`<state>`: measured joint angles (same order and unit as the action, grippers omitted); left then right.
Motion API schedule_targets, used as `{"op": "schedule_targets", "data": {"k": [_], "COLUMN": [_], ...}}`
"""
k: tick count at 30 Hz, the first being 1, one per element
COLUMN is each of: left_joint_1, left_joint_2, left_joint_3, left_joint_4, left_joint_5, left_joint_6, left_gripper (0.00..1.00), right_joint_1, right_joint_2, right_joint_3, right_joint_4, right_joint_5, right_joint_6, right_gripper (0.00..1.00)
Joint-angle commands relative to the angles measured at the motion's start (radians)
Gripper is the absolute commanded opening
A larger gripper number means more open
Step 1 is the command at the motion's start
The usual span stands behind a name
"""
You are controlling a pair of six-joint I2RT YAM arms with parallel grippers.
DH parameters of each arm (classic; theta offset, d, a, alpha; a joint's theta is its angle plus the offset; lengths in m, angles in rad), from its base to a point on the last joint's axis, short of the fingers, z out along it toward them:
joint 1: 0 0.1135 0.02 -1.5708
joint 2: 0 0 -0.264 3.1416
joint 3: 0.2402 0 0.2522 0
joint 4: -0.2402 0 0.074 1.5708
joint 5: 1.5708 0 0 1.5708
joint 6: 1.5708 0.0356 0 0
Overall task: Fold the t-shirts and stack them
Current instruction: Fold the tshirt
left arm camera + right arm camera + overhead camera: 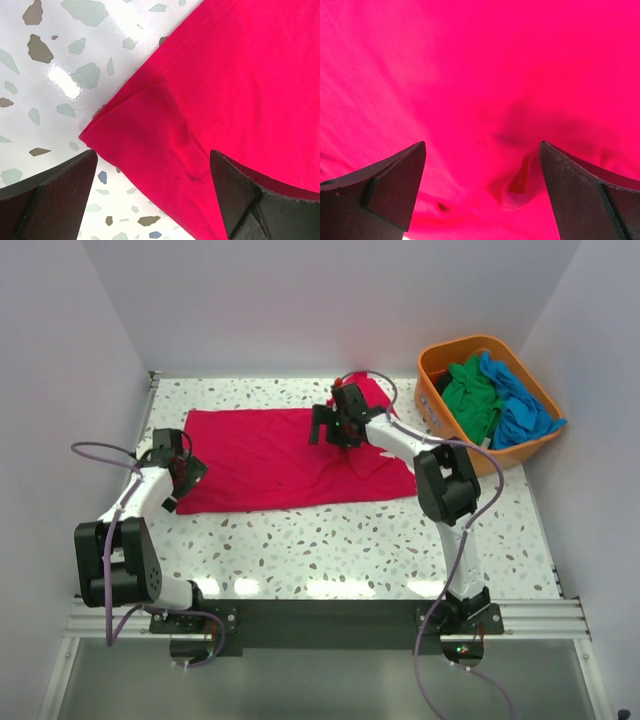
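Note:
The crimson red t-shirt [265,455] lies spread flat across the back middle of the table. My left gripper [186,478] is open over its near left corner; in the left wrist view a folded hem corner of the red t-shirt [165,135] lies between the spread fingers of the left gripper [152,155]. My right gripper [334,433] is open just above the shirt's rumpled right part. The right wrist view is filled by the red t-shirt [470,75], with the right gripper [482,145] over a small wrinkle. The green t-shirt [470,395] and the blue t-shirt [522,408] lie bunched in the basket.
An orange plastic basket [436,398] stands at the back right corner, against the right wall. The speckled white tabletop [330,540] runs in front of the red shirt to the near rail. White walls close in the left, back and right sides.

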<state>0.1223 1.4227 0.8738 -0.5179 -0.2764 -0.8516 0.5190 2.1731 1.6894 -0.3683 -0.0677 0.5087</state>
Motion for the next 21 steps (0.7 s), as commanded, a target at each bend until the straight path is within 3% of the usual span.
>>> {"op": "schedule_targets", "data": {"k": [1,4,7,15,21], "left_joint_1": [0.005,0.005,0.005,0.007,-0.024], "left_joint_2": [-0.019,-0.024,-0.031,-0.044,-0.042], "left_joint_3": [0.008,0.014,0.016,0.001,-0.045], "left_joint_4": [0.002,-0.005,-0.011,0.001,0.108], "left_joint_5": [-0.012,-0.017,-0.024,0.003,0.12], "left_joint_6": [0.014,0.016,0.017,0.029,0.045], "left_gripper": [1.0,1.0,1.0,1.0,1.0], "right_joint_1": [0.001,-0.001,0.001,0.035,0.041], "right_joint_2": [0.053,0.106,0.059,-0.271,-0.26], "right_joint_3": [0.168,0.303,0.314,-0.158,-0.226], "right_joint_4": [0.003,-0.101,-0.195,-0.135,-0.175], "right_joint_5": [0.106,0.208,0.236,0.379,0.491], "right_joint_6": [0.024,-0.074,-0.148,-0.341,-0.436], "right_gripper": [0.99,0.99,0.99,0.99,0.99]}}
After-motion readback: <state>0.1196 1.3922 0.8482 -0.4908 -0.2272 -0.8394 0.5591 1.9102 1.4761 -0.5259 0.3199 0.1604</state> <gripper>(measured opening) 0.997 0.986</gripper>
